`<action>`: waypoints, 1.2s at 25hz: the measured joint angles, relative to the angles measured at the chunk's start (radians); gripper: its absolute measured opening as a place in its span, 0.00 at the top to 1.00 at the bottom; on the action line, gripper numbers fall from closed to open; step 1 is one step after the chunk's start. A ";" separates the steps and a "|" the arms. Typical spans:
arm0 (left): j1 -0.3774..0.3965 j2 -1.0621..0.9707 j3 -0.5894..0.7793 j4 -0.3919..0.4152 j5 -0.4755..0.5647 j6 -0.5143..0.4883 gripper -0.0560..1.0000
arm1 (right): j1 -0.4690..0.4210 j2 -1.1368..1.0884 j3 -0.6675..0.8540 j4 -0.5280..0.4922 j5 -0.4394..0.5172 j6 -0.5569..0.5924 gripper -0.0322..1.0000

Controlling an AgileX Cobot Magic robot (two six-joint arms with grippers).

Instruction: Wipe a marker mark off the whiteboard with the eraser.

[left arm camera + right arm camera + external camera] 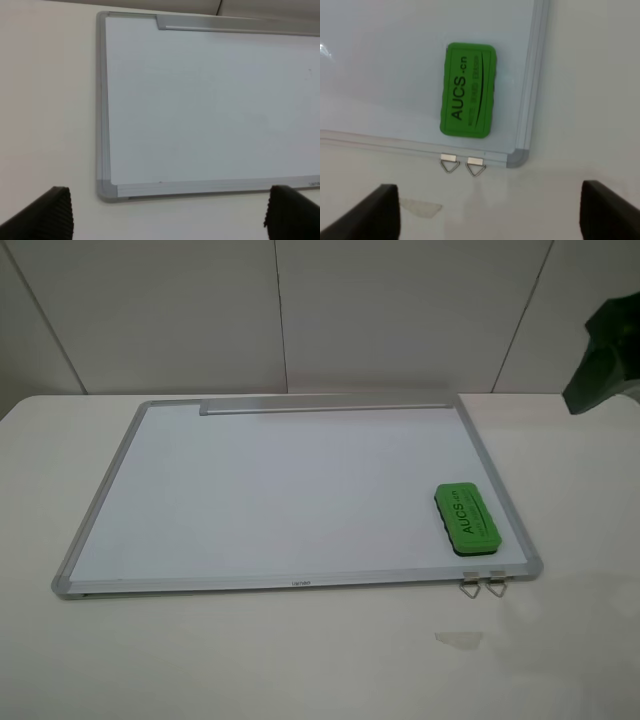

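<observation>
Eraser (468, 90) at whiteboard's (110, 495) near right corner: light, stiff; pinch long sides. Both claws released, empty.

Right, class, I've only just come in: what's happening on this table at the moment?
Nothing is being handled. The bright green rectangular eraser lies flat on the large white silver-framed whiteboard, near the corner with two small metal clips. No marker mark shows on the board in any view. Both pincers, left and right, hang open above the table, holding nothing.
</observation>
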 joint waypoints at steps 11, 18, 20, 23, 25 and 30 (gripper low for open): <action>0.000 0.000 0.000 0.000 0.000 0.000 0.21 | 0.000 -0.590 0.350 0.000 -0.094 -0.001 0.26; 0.000 0.000 0.000 0.000 0.000 0.000 0.21 | 0.000 -0.859 0.547 -0.001 -0.129 -0.066 0.26; 0.000 0.000 0.000 0.000 0.000 0.000 0.21 | 0.001 -0.913 0.564 0.000 -0.146 -0.067 0.26; 0.000 0.000 0.000 0.000 0.000 0.000 0.21 | 0.001 -0.966 0.566 0.000 -0.155 -0.068 0.26; 0.000 0.000 0.000 0.000 0.000 0.000 0.21 | 0.001 -0.984 0.566 0.000 -0.158 -0.068 0.26; 0.000 0.000 0.000 0.000 0.000 0.000 0.21 | 0.001 -0.987 0.566 0.001 -0.161 -0.068 0.26</action>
